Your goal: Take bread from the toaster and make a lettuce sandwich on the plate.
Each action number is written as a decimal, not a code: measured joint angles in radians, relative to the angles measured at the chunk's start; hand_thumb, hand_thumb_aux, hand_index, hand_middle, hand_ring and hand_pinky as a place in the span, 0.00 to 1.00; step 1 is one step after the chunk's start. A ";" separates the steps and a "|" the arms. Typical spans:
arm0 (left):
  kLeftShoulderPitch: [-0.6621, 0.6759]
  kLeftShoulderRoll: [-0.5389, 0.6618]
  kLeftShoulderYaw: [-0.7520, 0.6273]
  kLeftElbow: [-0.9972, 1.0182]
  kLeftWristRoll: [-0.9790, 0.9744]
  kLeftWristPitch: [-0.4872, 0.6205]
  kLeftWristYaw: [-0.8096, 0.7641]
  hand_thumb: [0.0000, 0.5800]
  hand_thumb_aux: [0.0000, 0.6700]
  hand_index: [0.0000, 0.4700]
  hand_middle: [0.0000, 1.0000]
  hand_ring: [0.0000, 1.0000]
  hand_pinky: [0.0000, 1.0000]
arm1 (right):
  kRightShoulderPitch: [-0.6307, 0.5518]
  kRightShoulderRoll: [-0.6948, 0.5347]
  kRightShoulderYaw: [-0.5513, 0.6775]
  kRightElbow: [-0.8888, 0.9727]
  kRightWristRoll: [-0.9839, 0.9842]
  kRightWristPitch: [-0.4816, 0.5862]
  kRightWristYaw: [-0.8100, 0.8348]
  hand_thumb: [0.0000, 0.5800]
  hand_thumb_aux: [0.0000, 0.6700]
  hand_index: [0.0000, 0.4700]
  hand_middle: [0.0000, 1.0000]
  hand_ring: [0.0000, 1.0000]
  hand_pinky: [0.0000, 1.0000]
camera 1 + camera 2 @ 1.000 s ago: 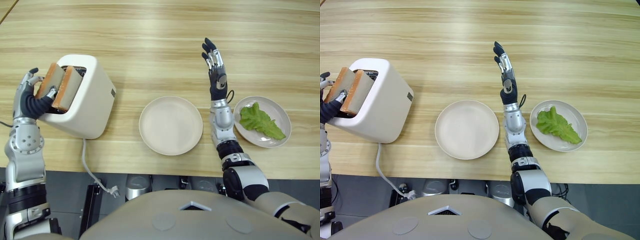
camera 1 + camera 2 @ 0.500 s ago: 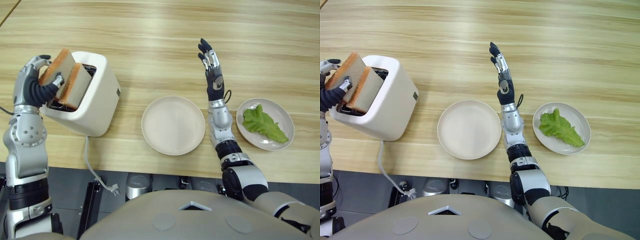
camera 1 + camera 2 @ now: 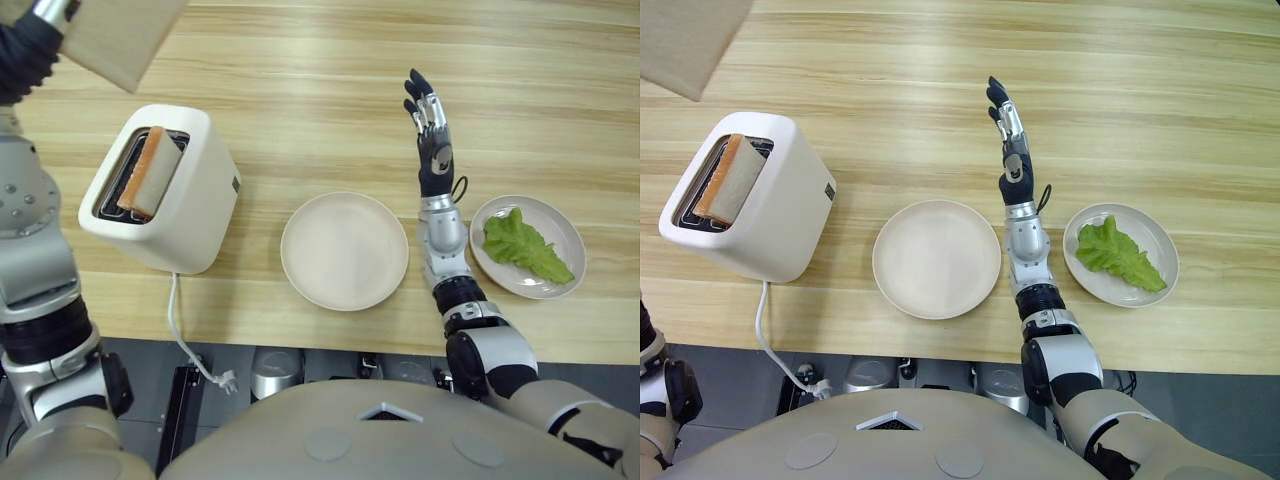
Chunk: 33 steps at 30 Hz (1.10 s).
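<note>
Nearest us, the power cord [image 3: 185, 330] trails over the edge of the table [image 3: 300, 100], on the near left of the centre plate [image 3: 344, 250]. The centre plate has nothing on it, so no part of the sandwich is built yet. Just to its right, with the forearm between them, the lettuce [image 3: 525, 245] lies flat on the side dish [image 3: 560, 222], untouched.

Left of the centre plate stands the toaster [image 3: 160, 190], and one slice of bread, the second slice [image 3: 150, 172], sits in its slot. Beyond the centre plate and a little right, the right hand [image 3: 428, 125] is held over the wood with fingers straight and spread, holding nothing.

Farthest off, far left of the centre plate and high above the toaster, the left hand [image 3: 30, 40] has the bread slice [image 3: 120, 35] in its grip, clear of the slots.

By our reckoning we're early in the job. One slice is out but not yet on the plate. After that come the lettuce and the other slice from the toaster.
</note>
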 measured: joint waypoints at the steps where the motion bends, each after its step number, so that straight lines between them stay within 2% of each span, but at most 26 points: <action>1: -0.022 -0.019 -0.036 0.006 -0.050 0.002 -0.045 1.00 1.00 0.98 1.00 1.00 1.00 | -0.010 -0.010 -0.007 -0.004 0.000 -0.001 -0.007 0.00 0.00 0.00 0.00 0.00 0.00; 5: -0.083 -0.074 -0.243 0.106 -0.240 0.022 -0.299 1.00 1.00 0.98 1.00 1.00 1.00 | -0.059 -0.103 -0.068 -0.048 0.014 -0.002 -0.038 0.00 0.00 0.00 0.00 0.00 0.00; 10: -0.081 -0.107 -0.438 0.303 -0.434 0.027 -0.666 1.00 1.00 0.98 1.00 1.00 1.00 | -0.049 -0.300 -0.165 -0.053 0.018 -0.004 -0.066 0.00 0.00 0.00 0.00 0.00 0.00; 11: -0.071 -0.111 -0.508 0.350 -0.475 0.032 -0.788 1.00 1.00 0.98 1.00 1.00 1.00 | -0.027 -0.365 -0.194 -0.036 0.016 -0.003 -0.073 0.00 0.00 0.00 0.00 0.00 0.00; 14: -0.064 -0.129 -0.594 0.449 -0.466 0.024 -0.887 1.00 1.00 0.98 1.00 1.00 1.00 | 0.014 -0.437 -0.217 -0.016 0.005 0.001 -0.084 0.00 0.00 0.00 0.00 0.00 0.00; 18: -0.065 -0.191 -0.667 0.575 -0.393 -0.015 -0.887 1.00 1.00 0.98 1.00 1.00 1.00 | 0.043 -0.490 -0.236 -0.003 -0.015 0.008 -0.101 0.00 0.00 0.00 0.00 0.00 0.00; 22: -0.084 -0.274 -0.718 0.728 -0.258 -0.110 -0.780 1.00 1.00 0.98 1.00 1.00 1.00 | 0.066 -0.523 -0.242 -0.044 -0.043 0.018 -0.122 0.00 0.00 0.00 0.00 0.00 0.00; 27: -0.081 -0.344 -0.738 0.789 -0.189 -0.188 -0.665 1.00 1.00 0.98 1.00 1.00 1.00 | 0.085 -0.525 -0.240 -0.079 -0.071 0.028 -0.135 0.00 0.00 0.00 0.00 0.00 0.00; 33: -0.076 -0.340 -0.739 0.818 -0.160 -0.239 -0.640 1.00 1.00 0.98 1.00 1.00 1.00 | 0.130 -0.524 -0.232 -0.076 -0.102 0.036 -0.148 0.00 0.00 0.00 0.00 0.00 0.00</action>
